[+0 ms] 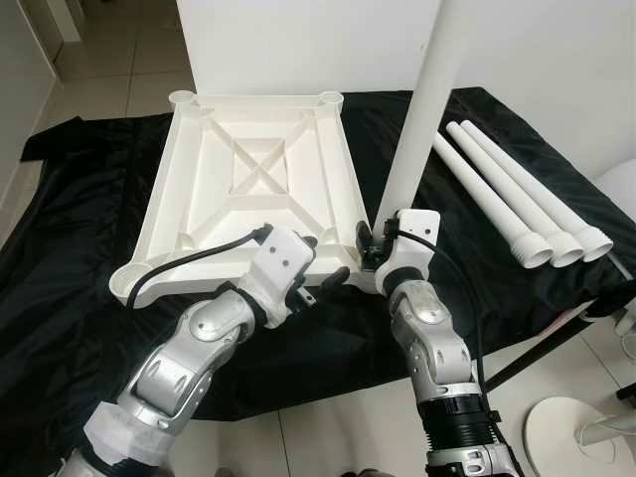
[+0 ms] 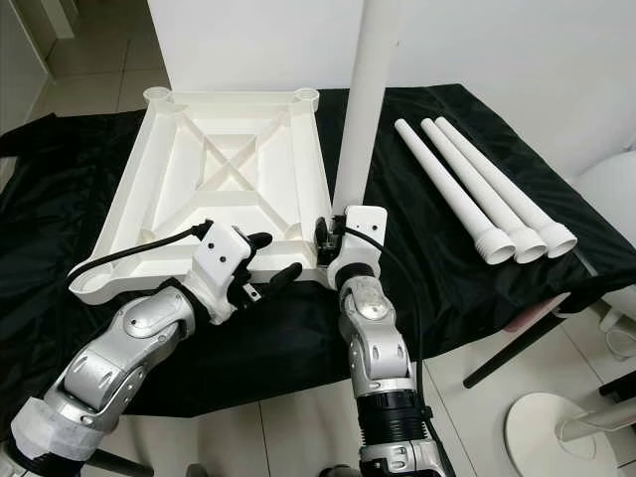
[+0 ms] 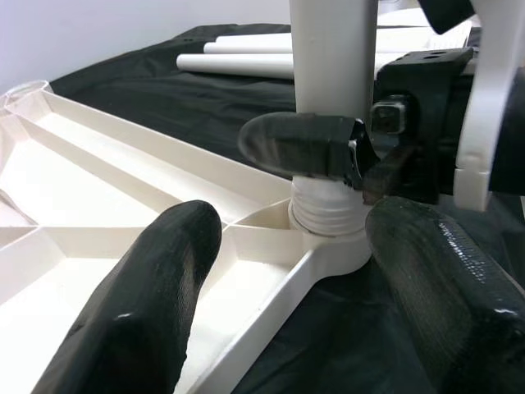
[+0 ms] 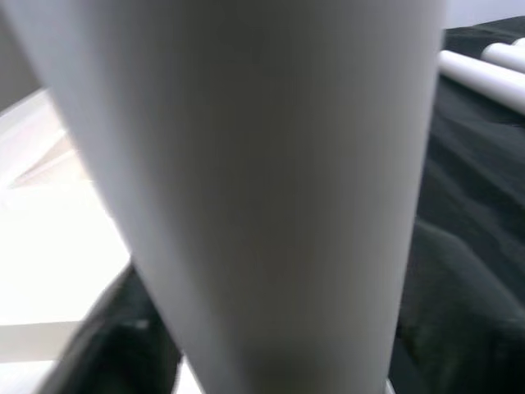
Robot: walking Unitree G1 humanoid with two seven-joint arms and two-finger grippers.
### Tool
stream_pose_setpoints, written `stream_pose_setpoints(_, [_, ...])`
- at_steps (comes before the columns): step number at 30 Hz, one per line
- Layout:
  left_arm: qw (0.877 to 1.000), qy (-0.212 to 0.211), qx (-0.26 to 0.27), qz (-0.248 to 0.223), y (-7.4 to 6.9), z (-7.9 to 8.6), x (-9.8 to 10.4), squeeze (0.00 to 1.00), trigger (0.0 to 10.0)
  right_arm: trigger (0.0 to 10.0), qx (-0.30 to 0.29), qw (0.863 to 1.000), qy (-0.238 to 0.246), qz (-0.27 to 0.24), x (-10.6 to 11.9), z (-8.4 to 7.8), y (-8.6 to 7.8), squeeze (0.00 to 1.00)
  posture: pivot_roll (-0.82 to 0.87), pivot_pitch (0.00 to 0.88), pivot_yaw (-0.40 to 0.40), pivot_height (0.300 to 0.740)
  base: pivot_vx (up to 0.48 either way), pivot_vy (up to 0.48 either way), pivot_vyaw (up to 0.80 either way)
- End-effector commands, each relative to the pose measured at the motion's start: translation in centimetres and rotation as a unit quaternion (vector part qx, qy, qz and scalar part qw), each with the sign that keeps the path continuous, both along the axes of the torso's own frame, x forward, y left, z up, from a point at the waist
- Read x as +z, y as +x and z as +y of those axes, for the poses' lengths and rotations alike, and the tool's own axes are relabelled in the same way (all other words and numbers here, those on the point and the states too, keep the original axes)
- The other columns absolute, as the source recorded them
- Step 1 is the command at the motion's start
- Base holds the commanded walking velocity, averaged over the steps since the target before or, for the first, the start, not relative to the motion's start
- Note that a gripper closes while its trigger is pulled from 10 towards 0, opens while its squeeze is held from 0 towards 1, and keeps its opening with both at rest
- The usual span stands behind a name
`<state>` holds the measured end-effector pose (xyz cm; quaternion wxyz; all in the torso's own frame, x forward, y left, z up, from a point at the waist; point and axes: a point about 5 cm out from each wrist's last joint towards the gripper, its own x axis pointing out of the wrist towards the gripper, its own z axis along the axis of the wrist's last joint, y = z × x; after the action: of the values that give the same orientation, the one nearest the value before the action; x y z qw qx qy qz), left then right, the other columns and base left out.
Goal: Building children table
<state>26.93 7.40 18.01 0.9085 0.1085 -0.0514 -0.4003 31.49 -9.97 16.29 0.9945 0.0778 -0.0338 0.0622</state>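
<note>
A white plastic tabletop lies upside down on a black cloth. One white table leg stands upright in the tabletop's near right corner socket, its threaded end seated there. My right gripper is shut on the leg just above the socket; the right wrist view has the leg pressed close. My left gripper is open at the tabletop's near edge, left of that corner, its fingers spread short of the socket without touching the leg.
Three loose white legs lie side by side on the cloth at the right. A white wall panel stands behind the tabletop. A round white base sits on the tiled floor at lower right, by a black bar.
</note>
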Motion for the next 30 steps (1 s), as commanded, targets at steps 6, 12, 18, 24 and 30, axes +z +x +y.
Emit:
stream_pose_setpoints(6, [0.999,0.012,-0.038,0.004,-0.5,-0.2,-0.3,0.0,10.0,10.0,0.034,0.999,0.005,-0.011,0.0,-1.1,-0.2,1.0,-0.03,0.067,-0.002,0.74,0.0,0.0,0.0])
stream_pose_setpoints(12, [0.999,0.01,-0.036,0.004,-0.5,-0.3,-0.3,0.0,10.0,10.0,0.097,0.994,-0.037,-0.015,0.2,-2.1,0.7,0.0,-0.04,0.071,0.001,0.74,0.0,0.0,0.0])
stream_pose_setpoints(18, [0.999,0.006,-0.036,0.005,-0.5,-0.4,-0.4,0.0,10.0,10.0,0.166,0.982,-0.088,-0.018,0.1,-2.8,1.5,0.0,-0.04,0.066,-0.003,0.74,0.0,0.0,0.0])
stream_pose_setpoints(24, [0.999,0.004,-0.042,0.008,-0.7,-0.8,-0.4,0.0,10.0,8.4,0.248,0.96,-0.133,-0.007,-0.5,-2.5,2.5,0.0,-0.03,0.061,-0.003,0.74,0.0,0.0,0.0])
stream_pose_setpoints(30, [0.999,0.005,-0.042,0.008,-0.8,-0.9,-0.4,0.0,10.0,0.0,0.273,0.95,-0.153,0.0,-1.0,-2.5,3.0,0.0,-0.02,0.059,-0.007,0.74,0.0,0.0,0.0])
